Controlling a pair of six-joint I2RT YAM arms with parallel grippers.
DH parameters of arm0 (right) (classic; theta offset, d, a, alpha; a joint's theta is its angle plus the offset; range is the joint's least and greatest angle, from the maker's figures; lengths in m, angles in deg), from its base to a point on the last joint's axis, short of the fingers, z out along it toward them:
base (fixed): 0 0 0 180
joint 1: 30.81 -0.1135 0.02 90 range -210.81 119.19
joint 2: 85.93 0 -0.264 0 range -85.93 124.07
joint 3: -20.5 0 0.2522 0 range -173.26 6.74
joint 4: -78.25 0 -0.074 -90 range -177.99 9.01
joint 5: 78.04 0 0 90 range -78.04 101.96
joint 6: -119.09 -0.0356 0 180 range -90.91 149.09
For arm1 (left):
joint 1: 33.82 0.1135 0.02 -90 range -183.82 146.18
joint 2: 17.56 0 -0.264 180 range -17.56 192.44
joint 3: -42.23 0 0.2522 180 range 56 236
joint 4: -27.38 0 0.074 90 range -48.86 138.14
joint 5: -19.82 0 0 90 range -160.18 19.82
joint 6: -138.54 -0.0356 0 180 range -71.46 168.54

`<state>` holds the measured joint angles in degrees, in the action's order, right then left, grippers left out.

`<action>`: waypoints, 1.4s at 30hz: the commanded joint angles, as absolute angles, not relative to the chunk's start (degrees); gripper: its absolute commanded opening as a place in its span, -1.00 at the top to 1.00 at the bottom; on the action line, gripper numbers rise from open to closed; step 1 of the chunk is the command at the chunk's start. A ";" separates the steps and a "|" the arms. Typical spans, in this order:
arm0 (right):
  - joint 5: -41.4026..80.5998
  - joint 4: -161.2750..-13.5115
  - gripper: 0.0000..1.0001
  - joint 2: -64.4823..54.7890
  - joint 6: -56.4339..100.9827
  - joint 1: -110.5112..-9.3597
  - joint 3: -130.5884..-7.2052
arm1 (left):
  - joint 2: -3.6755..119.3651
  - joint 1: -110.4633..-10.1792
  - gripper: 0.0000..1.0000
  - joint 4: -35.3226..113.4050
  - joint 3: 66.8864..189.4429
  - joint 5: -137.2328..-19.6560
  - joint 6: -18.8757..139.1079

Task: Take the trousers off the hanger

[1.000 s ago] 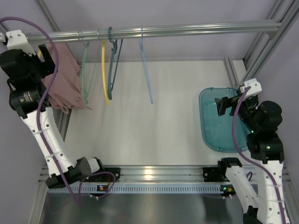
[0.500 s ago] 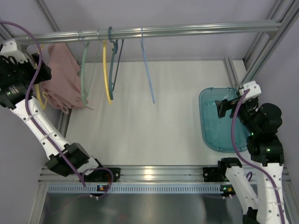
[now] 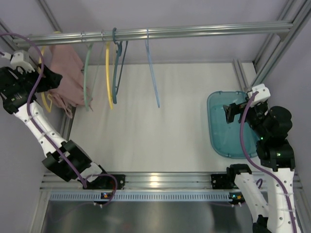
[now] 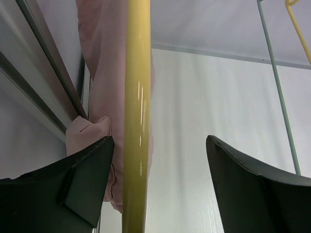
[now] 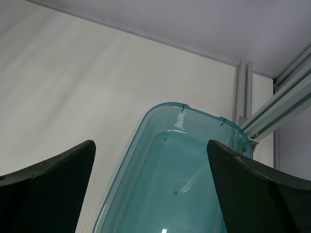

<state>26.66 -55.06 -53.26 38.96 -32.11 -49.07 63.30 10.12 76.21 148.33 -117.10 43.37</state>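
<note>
The dusty-pink trousers (image 3: 68, 73) hang at the left end of the rail, draped on the yellow hanger (image 3: 44, 101), whose curved frame shows just left of the cloth. My left gripper (image 3: 48, 80) is open beside them. In the left wrist view, the yellow hanger bar (image 4: 137, 121) runs upright between my open fingers, close to the left fingertip (image 4: 99, 155); I cannot tell if it touches. The trousers (image 4: 104, 73) hang behind it. My right gripper (image 3: 232, 110) is open and empty above the teal tub.
The metal rail (image 3: 194, 31) also carries a pale green hanger (image 3: 86, 73), a second, bare yellow hanger (image 3: 109, 73), a teal hanger (image 3: 116, 63) and a light blue hanger (image 3: 151, 73). A teal tub (image 3: 218, 141) sits at the right, also in the right wrist view (image 5: 184, 184).
My left wrist has turned and moved down beside the trousers, and the yellow hanger's frame now shows left of the cloth. The right arm has not moved.
</note>
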 commanded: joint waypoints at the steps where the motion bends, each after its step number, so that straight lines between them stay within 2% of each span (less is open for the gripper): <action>1: 26.46 -54.94 -0.99 -53.58 38.49 -31.42 -48.99 | 60.93 10.47 -0.61 63.05 146.09 -121.07 46.42; 4: 26.55 -55.03 -0.99 -53.41 38.49 -31.34 -48.72 | 60.49 10.48 -0.58 56.45 143.01 -121.51 50.10; 14: 26.55 -55.38 -0.99 -53.76 38.41 -31.34 -48.02 | 61.89 10.39 -0.50 50.29 143.71 -120.81 56.36; 21: 26.90 -56.26 -0.99 -53.41 37.88 -31.42 -47.49 | 63.91 10.12 -0.24 50.29 145.12 -119.84 57.41; 25: 26.81 -56.17 -0.99 -52.88 37.97 -31.42 -47.84 | 65.32 10.12 -0.08 50.28 146.08 -120.02 59.43; 28: 26.90 -56.17 -0.99 -52.70 37.88 -31.34 -48.02 | 66.02 10.12 0.12 50.29 146.35 -120.72 60.05; 29: 26.72 -56.17 -0.99 -52.62 37.88 -31.34 -48.11 | 66.28 10.04 0.30 50.29 146.35 -120.89 60.31; 32: 26.81 -56.44 -0.99 -52.35 37.53 -31.42 -48.02 | 66.20 9.95 0.61 50.29 146.78 -121.51 61.10; 33: 26.90 -56.44 -0.99 -52.35 37.44 -31.42 -48.02 | 66.11 10.03 0.83 50.29 147.22 -121.51 61.37; 35: 26.90 -56.70 -0.99 -52.18 37.26 -31.42 -47.93 | 65.93 9.95 1.00 50.28 147.75 -121.51 62.15; 42: 27.08 -56.87 -0.99 -52.09 37.00 -31.34 -47.93 | 62.43 9.95 1.00 48.01 148.98 -120.63 65.76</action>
